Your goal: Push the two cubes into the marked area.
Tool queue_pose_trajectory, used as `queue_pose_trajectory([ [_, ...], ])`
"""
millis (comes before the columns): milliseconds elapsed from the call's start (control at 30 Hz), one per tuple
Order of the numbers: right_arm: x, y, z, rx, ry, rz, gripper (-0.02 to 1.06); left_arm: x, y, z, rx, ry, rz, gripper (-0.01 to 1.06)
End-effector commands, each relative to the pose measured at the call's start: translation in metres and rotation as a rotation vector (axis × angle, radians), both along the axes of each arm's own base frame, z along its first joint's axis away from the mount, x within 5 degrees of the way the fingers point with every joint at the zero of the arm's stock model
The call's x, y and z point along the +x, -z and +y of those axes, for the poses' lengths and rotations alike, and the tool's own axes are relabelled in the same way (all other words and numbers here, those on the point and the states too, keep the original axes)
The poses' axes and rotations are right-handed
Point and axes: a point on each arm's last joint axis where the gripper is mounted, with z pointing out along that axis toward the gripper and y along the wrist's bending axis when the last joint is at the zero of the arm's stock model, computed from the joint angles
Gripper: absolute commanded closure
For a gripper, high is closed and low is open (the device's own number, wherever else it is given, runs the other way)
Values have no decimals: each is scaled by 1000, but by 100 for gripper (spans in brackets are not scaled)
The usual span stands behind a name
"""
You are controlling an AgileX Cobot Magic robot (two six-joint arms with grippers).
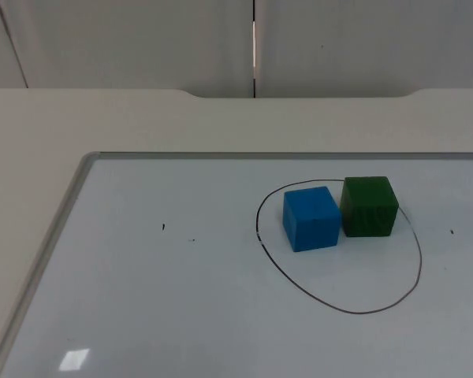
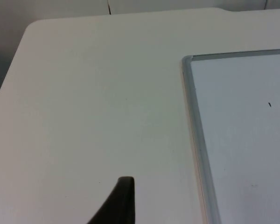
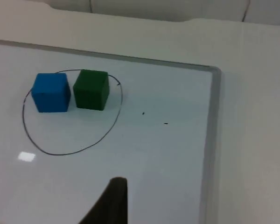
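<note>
Bright even light; glare patch on whiteboard [image 1: 181, 315].

White table [image 1: 102, 118], framed whiteboard [image 1: 142, 299] lying flat on it; board carries blue cube [image 1: 310, 218], green cube [image 1: 369, 206]

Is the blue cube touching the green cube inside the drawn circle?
No. In the top view the blue cube overlaps the green cube with no gap; the right wrist view shows a narrow gap of white board between them.

We see a whiteboard [image 1: 142, 315] with a grey frame lying flat on the white table [image 1: 31, 150]. Behind the table stands a grey wall [image 1: 126, 39].
</note>
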Motion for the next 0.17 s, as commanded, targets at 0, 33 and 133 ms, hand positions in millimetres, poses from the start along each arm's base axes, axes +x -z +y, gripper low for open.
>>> queue_pose_trajectory([
  [0, 0, 1, 0, -14, 47, -2, 0, 0, 1, 0, -4, -9, -3, 3],
  [33, 0, 1, 0, -14, 47, -2, 0, 0, 1, 0, -4, -9, -3, 3],
  [133, 0, 1, 1, -14, 101, -2, 0, 0, 1, 0, -4, -9, -3, 3],
])
